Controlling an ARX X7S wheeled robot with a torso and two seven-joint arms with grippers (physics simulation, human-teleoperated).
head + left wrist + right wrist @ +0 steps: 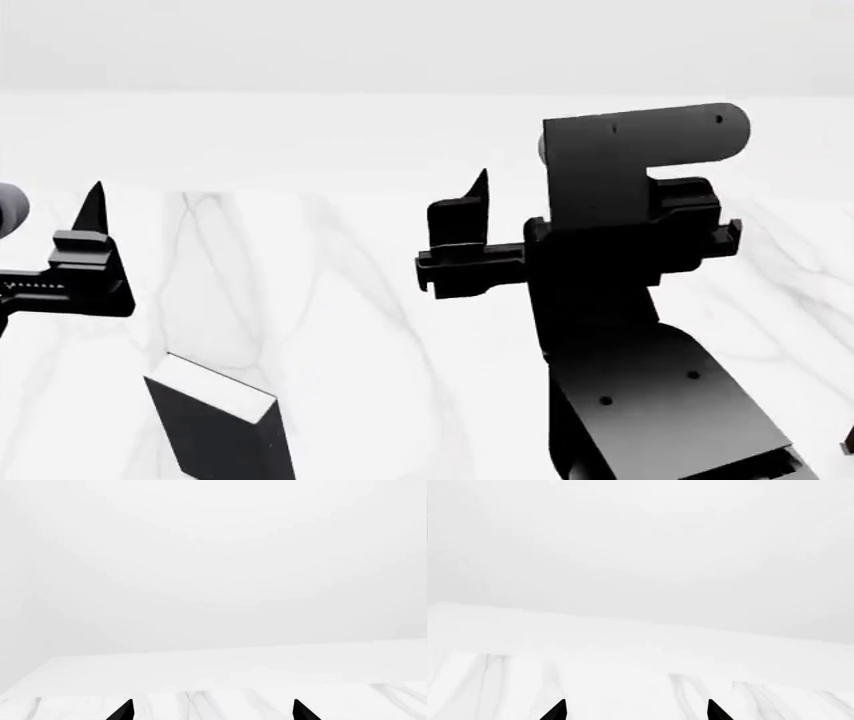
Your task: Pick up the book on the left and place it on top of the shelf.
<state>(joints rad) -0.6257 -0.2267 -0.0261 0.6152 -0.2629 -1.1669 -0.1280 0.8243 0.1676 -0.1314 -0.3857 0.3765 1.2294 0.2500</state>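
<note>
Below, a thin black book [220,425] stands on veined marble [360,300].

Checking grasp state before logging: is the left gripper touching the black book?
Apart. In the head view the left gripper sits above the black book with bare marble table between them. The left wrist view shows open fingertips over marble only.

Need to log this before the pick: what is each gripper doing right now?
Left gripper: open, holding nothing.
Right gripper: open, holding nothing.
</note>
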